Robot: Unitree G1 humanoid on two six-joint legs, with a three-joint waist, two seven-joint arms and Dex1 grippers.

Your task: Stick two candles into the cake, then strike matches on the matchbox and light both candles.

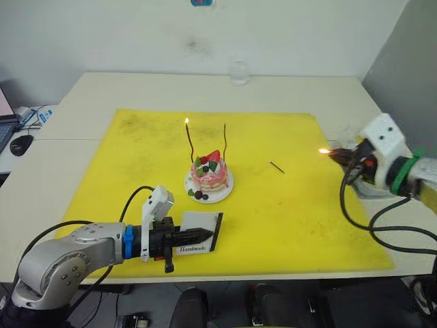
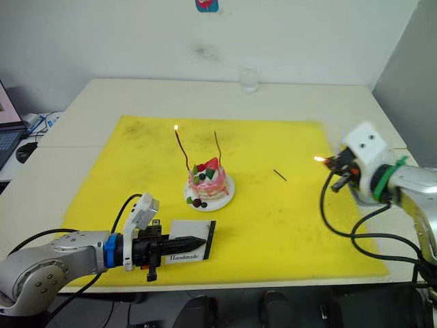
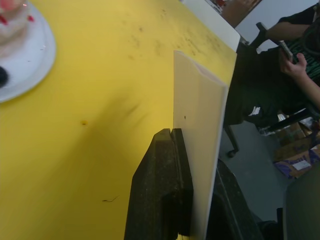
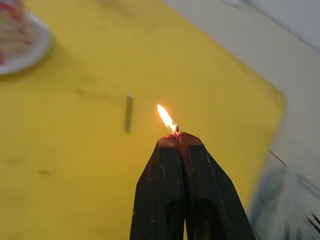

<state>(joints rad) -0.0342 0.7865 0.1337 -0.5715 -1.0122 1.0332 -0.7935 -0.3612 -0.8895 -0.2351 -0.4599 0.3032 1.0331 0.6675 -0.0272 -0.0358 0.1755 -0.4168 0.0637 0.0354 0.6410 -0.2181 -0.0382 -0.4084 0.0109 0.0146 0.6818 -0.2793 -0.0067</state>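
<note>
The pink cake (image 1: pixel 209 173) sits on its white plate (image 1: pixel 225 190) mid-mat, with two thin wavy candles standing in it. The left candle (image 1: pixel 190 145) carries a small flame at its tip; the right candle (image 1: pixel 224 140) shows no flame. My left gripper (image 1: pixel 205 234) is shut on the white matchbox (image 1: pixel 198 225), which it holds just above the mat in front of the cake. My right gripper (image 4: pixel 177 136) is shut on a burning match (image 4: pixel 176 131), held above the mat's right edge, well right of the cake. Another match (image 1: pixel 276 167) lies on the mat between the cake and my right gripper.
A yellow mat (image 1: pixel 136 171) covers the middle of the pale table. A clear glass (image 1: pixel 239 72) stands at the table's back edge. A mouse (image 1: pixel 20 143) lies off to the left. A seated person (image 3: pixel 295 65) is beyond the table's front edge.
</note>
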